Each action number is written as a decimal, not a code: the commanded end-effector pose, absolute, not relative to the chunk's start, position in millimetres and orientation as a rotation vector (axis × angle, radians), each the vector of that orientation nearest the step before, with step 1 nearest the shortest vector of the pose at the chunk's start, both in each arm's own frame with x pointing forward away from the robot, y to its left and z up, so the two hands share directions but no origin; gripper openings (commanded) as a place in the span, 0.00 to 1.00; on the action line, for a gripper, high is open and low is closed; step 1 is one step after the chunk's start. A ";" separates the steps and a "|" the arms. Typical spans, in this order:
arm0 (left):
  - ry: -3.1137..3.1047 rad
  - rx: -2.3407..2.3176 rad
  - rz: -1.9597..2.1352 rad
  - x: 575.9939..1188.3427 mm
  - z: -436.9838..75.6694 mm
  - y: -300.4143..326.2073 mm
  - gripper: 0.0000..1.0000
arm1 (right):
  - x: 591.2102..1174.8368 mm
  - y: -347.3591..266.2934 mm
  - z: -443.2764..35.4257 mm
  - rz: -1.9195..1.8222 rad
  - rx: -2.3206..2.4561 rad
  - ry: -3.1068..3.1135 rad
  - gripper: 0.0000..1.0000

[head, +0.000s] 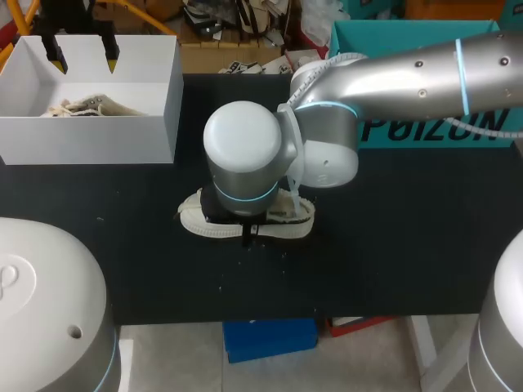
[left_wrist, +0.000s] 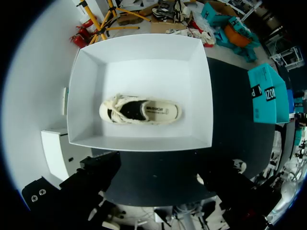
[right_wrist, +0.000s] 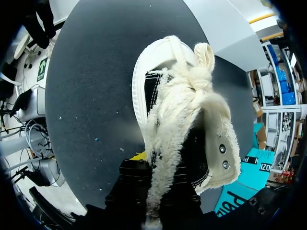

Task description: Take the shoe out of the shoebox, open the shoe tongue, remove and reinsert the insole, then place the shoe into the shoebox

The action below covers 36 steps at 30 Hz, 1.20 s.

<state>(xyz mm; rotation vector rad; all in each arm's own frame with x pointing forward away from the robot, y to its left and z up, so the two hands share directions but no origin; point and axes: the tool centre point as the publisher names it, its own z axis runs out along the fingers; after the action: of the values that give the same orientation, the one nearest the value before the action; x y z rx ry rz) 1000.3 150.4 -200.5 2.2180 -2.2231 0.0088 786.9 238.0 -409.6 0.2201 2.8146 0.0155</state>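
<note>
Cream, fleece-lined shoe [head: 196, 222] lies long axis left to right on the black desk [head: 409, 261] directly under your right claw [right_wrist: 160, 165], its fuzzy lining [right_wrist: 177, 110] running into that claw, grip impossible to tell; your left claw [head: 82, 53] hangs spread open, farther off, above the white cardboard shoebox [head: 90, 139].

the shoe [right_wrist: 182, 120] on the table is cream, with fleecy off-white lining, a black inside edged in white stitching, a white sole and two small silvery eyelets; the table [head: 392, 245] under it is matt black with pale specks. the shoebox [head: 167, 98] is plain white, and the second shoe [left_wrist: 139, 111] in it is cream with a black inside. the left gripper [head: 83, 55] is black with yellow tips, the right arm [head: 409, 77] silver-grey with thin light-blue rings, the teal box [head: 368, 39] lettered in black.
</note>
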 end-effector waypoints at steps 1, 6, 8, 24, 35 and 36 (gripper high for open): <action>-2.222 2.219 0.004 1000.1 -200.1 150.3 1.00 | 787.8 237.8 -405.1 0.021 0.219 2.826 1.00; -2.222 2.219 0.004 1000.1 -200.1 150.3 1.00 | 787.4 236.2 -375.8 0.036 0.195 2.804 1.00; -2.222 2.219 0.004 1000.1 -200.1 150.3 1.00 | 787.9 234.8 -363.2 0.030 0.174 2.808 1.00; -2.222 2.219 0.004 1000.1 -200.1 150.3 1.00 | 792.5 229.3 -295.2 0.462 -0.054 2.801 1.00; -2.222 2.219 0.004 1000.1 -200.1 150.3 1.00 | 793.4 222.0 -290.7 0.589 -0.066 2.837 1.00; -2.222 2.219 0.004 1000.1 -200.1 150.3 1.00 | 793.4 222.0 -290.7 0.589 -0.066 2.837 1.00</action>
<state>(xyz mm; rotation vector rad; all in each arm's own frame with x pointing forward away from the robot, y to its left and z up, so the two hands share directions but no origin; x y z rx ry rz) 1000.3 150.4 -200.5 2.2179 -2.2231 0.0087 794.7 228.4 -289.2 -0.0501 2.8589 0.4689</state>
